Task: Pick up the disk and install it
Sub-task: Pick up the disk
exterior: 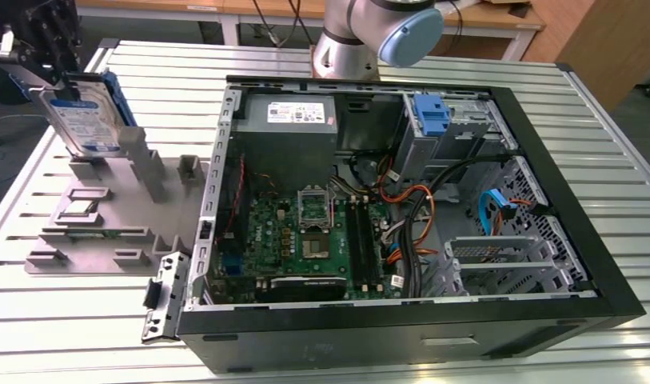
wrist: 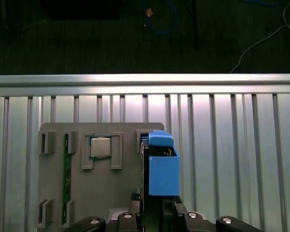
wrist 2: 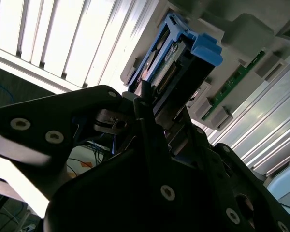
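My gripper (wrist 2: 157, 104) is clenched on the disk (exterior: 85, 122), my one load. It is pinched near its upper end, so it hangs upright. In the exterior view its labelled silver face shows, with the blue carrier frame running round its edges.

Just below it sits the grey holder plate (wrist: 87, 203). The disk's lower edge is close above the plate's upright posts, but I cannot tell from here whether it is fully clear of its slot. On the plate I count one square processor chip (wrist: 100, 147) in its cradle and one green memory strip (wrist: 66, 169) in a groove. Both lie beside the disk and apart from it.

The plate rests on the slatted metal table (exterior: 175, 64), near the table's edge on the exterior view's left, with dark floor beyond that edge. Toward the exterior view's right, the plate lies right up against the one computer case (exterior: 410, 336), which lies open on its side. At its far end, one blue bracket (exterior: 432, 116) stands in a drive bay. One grey power supply (exterior: 293, 112) sits beside it.
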`<state>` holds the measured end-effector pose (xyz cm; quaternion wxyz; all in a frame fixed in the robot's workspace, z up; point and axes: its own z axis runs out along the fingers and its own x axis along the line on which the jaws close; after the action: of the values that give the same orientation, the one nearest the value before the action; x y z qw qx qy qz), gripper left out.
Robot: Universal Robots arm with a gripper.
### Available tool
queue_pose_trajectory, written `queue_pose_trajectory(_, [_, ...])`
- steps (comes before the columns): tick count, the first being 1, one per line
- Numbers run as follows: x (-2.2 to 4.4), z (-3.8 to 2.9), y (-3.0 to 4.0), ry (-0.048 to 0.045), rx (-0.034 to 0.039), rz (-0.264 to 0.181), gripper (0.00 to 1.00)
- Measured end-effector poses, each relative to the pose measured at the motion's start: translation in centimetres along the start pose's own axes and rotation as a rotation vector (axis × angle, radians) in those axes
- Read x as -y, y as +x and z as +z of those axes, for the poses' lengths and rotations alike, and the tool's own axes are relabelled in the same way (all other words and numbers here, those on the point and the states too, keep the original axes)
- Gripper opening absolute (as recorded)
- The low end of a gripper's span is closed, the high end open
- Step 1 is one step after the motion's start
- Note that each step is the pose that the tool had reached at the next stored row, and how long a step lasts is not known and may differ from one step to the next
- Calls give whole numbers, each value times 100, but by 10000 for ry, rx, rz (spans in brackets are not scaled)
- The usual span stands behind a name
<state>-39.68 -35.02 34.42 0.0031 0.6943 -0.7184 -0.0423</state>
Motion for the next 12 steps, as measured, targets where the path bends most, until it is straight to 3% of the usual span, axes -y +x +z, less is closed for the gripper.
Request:
queue_pose_trajectory(4, [-4, -68, -4, 1, 0, -1, 35])
queue_pose_trajectory(12, [-6, -93, -5, -1, -1, 0, 35])
